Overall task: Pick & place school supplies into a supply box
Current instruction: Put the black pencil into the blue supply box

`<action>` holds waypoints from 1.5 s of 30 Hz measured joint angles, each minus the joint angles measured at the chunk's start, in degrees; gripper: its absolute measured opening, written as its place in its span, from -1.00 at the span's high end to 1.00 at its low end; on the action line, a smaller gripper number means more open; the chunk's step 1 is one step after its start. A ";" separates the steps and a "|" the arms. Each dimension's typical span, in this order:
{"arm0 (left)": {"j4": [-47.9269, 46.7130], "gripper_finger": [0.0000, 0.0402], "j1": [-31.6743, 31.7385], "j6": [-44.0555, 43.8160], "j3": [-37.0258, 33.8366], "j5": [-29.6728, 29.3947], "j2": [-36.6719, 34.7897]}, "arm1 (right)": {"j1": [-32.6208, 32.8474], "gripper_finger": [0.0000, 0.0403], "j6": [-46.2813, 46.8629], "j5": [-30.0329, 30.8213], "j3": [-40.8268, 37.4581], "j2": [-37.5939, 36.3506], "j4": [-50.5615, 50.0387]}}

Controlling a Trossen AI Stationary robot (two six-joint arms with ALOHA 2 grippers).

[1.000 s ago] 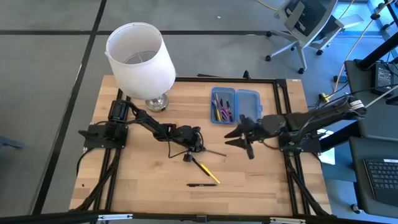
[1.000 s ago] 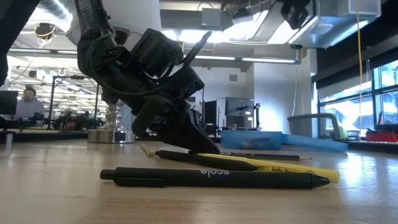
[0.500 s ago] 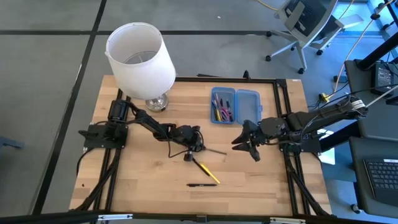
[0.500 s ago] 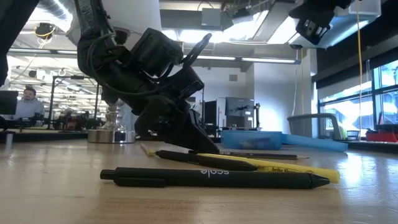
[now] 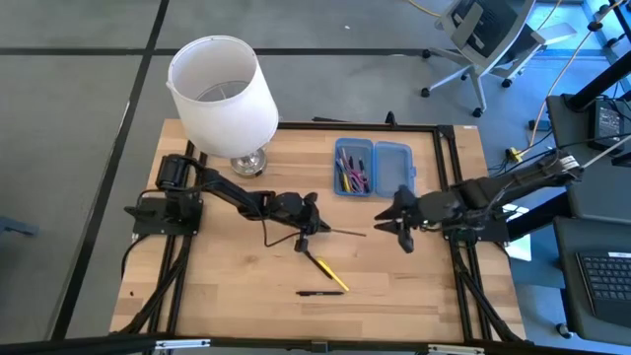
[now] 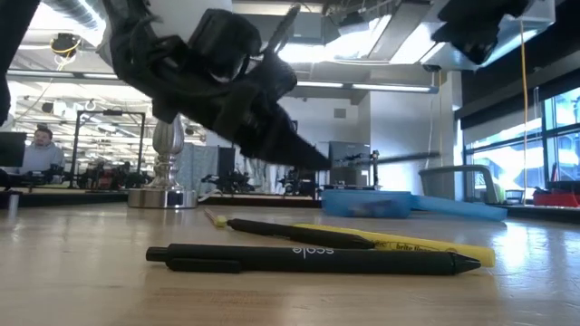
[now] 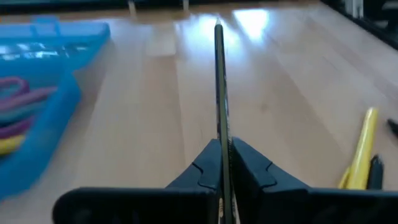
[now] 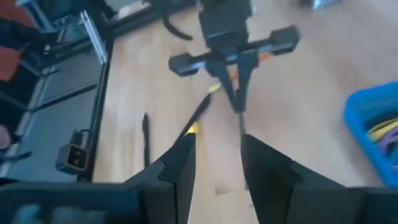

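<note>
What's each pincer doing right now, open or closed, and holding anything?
Left pincer: closed on a thin dark pencil, lifted above the table.
Right pincer: open, holding nothing, beside the supply box.

Left arm stretched from its base at nine o'clock toward the table's centre, forearm low. Left gripper (image 5: 320, 229) raised off the wood, fingers (image 7: 245, 163) clamped together on a thin dark pencil (image 5: 343, 233) jutting toward three o'clock. Right arm reaching in from three o'clock, wrist level, pointing at nine o'clock. Right gripper (image 5: 383, 221) hovering above the table just off the pencil's tip, fingers (image 8: 180, 163) parted, nothing between them.
</note>
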 joint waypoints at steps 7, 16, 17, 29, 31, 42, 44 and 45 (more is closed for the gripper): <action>0.11 0.94 0.04 -0.96 0.00 -1.76 -6.12 | 6.60 0.35 -2.21 10.04 -0.02 -5.98 -5.21; 0.58 0.94 0.00 -2.60 0.02 -5.83 -14.48 | 14.22 0.35 -4.29 12.77 -0.02 -7.63 -11.10; 0.67 0.94 0.00 -2.66 0.02 -5.87 -15.21 | 14.38 0.35 -3.44 12.86 -0.02 -7.32 -11.34; 8.31 0.94 -0.11 -5.77 0.09 -5.86 -17.28 | 13.50 0.35 -3.34 26.09 -0.02 1.33 0.94; 10.25 0.94 -0.11 -5.77 0.09 -5.88 -17.28 | 12.93 0.33 -3.73 26.36 -0.02 2.88 3.82; 17.02 0.93 -0.11 -5.73 0.11 -5.27 -17.28 | 8.27 -0.11 -15.49 33.85 -0.03 9.87 24.74; 17.17 0.93 -0.11 -5.71 0.11 -5.27 -17.28 | 7.77 -0.15 -18.17 33.21 -0.02 11.01 28.64; 17.11 0.93 -0.11 -5.70 0.11 -5.27 -17.28 | 7.53 -0.16 -19.63 32.73 -0.02 11.59 30.48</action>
